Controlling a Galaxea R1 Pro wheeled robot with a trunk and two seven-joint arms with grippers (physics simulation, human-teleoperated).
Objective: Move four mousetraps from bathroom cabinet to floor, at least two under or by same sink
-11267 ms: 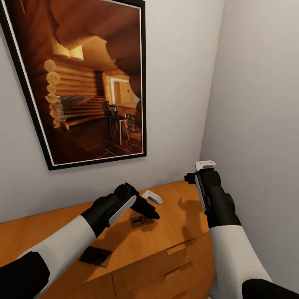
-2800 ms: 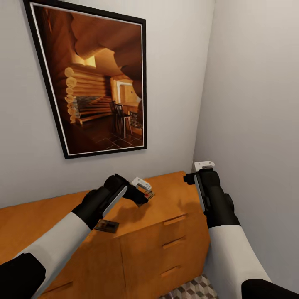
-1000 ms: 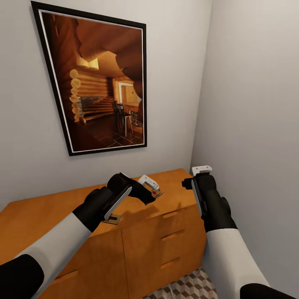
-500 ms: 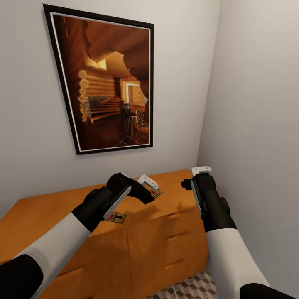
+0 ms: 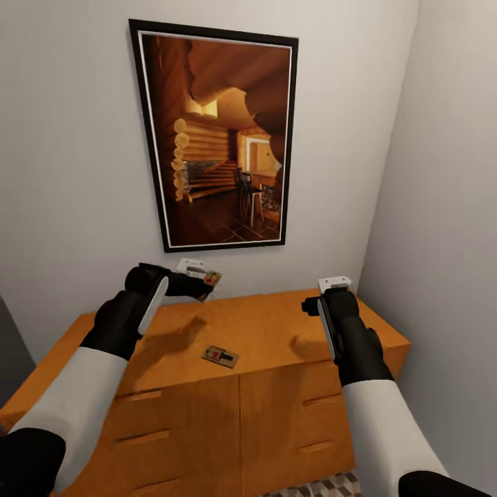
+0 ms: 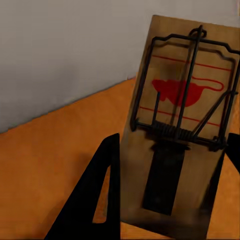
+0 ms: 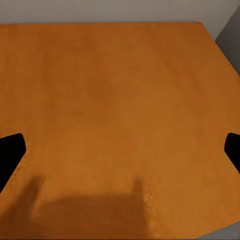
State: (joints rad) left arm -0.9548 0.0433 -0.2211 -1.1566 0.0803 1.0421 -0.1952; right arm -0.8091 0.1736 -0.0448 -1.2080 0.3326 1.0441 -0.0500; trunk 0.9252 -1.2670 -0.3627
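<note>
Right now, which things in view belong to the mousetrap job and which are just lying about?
Job:
- mousetrap held in the left pincer
- second trap lying on the cabinet top
- cabinet
- floor, a tiled strip below the cabinet
- right pincer, open over bare wood

Lying about:
- framed picture on the wall

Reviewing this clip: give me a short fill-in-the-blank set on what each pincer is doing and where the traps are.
1. The left pincer is shut on a ____.
2. The second mousetrap lies flat on top of the ____.
3. The right pincer is open and holds ____.
4. On the wall above the cabinet hangs a framed ____.

Missing words: mousetrap; cabinet; nothing; picture
</note>
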